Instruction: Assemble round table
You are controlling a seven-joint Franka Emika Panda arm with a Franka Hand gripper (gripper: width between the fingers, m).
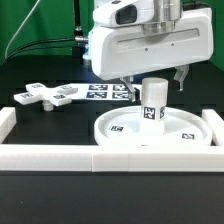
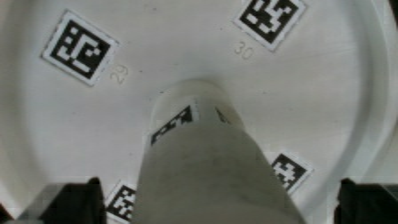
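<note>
The large round rimmed disc (image 1: 150,150) lies flat on the table at the exterior view's right. The short thick cylinder (image 1: 155,100) stands upright at its centre. My gripper (image 1: 156,82) hangs right over the cylinder, one finger on each side of its top. In the wrist view the cylinder (image 2: 214,150) rises from the disc (image 2: 178,40) between my dark fingertips (image 2: 75,203), with a gap showing on both sides. The gripper (image 2: 222,205) is open and holds nothing. The cross-shaped four-armed piece (image 1: 45,96) stands raised on a short stem at the exterior view's left.
The marker board (image 1: 108,91) lies behind the disc, partly hidden by my arm. Long white border blocks run along the front (image 1: 100,158) and the exterior view's left side (image 1: 8,120) of the black table.
</note>
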